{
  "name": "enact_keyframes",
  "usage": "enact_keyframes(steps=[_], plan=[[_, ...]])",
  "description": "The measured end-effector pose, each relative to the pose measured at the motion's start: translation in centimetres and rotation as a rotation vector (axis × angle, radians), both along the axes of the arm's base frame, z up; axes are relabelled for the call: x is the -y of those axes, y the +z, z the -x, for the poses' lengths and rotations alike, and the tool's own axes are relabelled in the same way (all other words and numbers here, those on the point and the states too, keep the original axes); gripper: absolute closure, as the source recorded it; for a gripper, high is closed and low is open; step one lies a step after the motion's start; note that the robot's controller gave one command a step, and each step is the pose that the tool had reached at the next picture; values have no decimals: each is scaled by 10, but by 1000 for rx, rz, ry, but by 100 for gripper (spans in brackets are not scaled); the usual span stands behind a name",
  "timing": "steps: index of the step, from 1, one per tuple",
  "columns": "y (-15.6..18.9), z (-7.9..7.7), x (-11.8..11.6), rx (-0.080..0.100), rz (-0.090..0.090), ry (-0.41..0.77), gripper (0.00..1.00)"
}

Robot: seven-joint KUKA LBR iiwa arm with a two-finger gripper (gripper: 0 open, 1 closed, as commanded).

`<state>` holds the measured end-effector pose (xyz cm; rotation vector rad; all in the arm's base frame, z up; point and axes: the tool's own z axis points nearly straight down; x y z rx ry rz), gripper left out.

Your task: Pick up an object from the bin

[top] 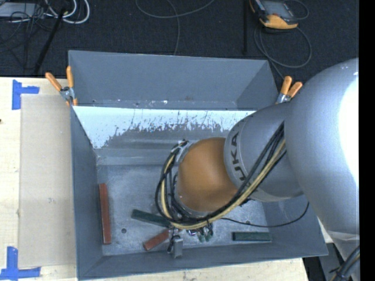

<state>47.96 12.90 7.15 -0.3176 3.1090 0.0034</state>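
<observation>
My gripper (176, 246) is low over the bin's front floor, just under the arm's wrist. A small red-brown block (156, 242) lies right beside it on its left, touching or nearly so. A dark green stick (149, 218) lies slanted just above that block, its right end hidden under the wrist. Nothing can be made out in the gripper's grasp.
A long red-brown stick (105, 213) lies upright along the bin's left side. A dark green flat bar (252, 236) rests at the front right. The arm and its cables cover the middle and right of the bin floor.
</observation>
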Motion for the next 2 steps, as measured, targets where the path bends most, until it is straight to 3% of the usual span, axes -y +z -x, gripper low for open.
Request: enact_keyframes(steps=[1,2], plan=[[-1,3,0,-11,2,-2,100],[145,2,22,-9,4,64,100]])
